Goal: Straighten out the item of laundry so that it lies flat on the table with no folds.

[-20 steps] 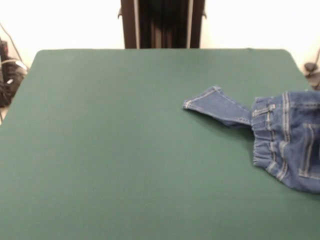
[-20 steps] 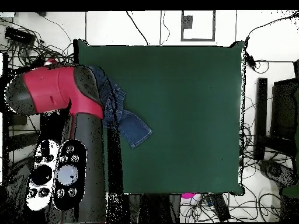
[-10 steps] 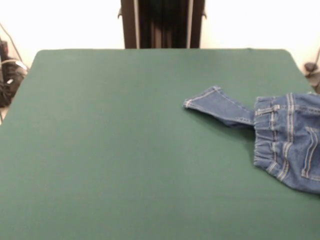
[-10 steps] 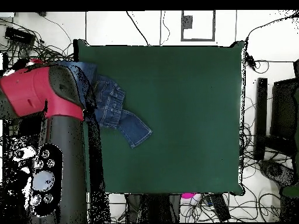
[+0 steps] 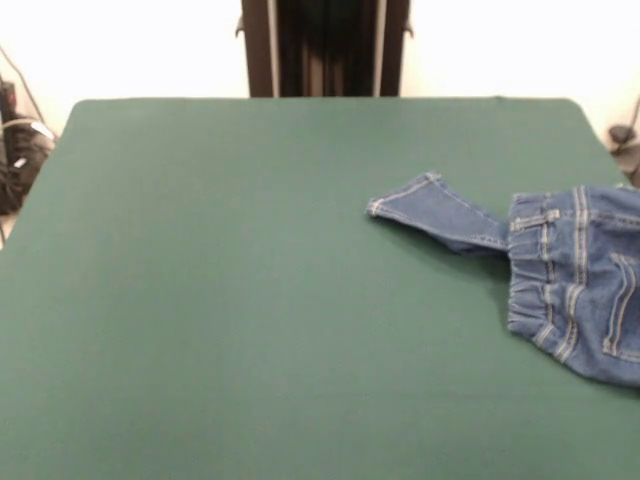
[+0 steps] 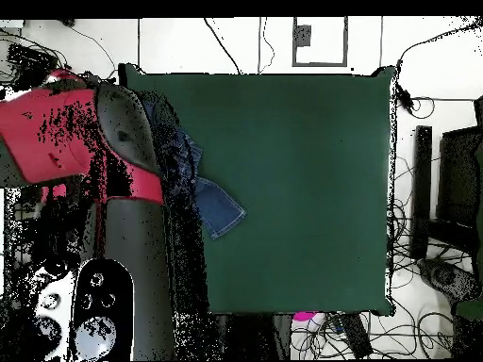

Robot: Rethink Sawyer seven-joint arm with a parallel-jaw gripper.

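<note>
1. The green tabletop (image 5: 250, 290) fills the front view and is mostly bare. Little on it has shifted over the past second.

2. The robot arm (image 6: 71, 141) shows only in the overhead view, as a big red and black mass over the tabletop's left edge. A second ago it sat lower in that view. It has since swung upward and now covers more of the jeans.

3. The jaws are not visible in either view, so whether they are released, clenched or grasping anything cannot be told.

4. The jeans (image 5: 575, 285) lie at the right side of the tabletop in the front view, partly cut off by the picture's edge. The gathered waistband faces left, with the stitched seat behind it. Between one second ago and half a second ago the seat settled slightly. Since then it has held still.

5. One narrow leg (image 5: 435, 210) pokes out to the left and toward the far side, its hem turned up. It has not moved.

6. Judged from this, the jeans are still bunched and folded, so straightening is barely begun. The arm appears to be repositioning over them rather than pulling the cloth.
</note>
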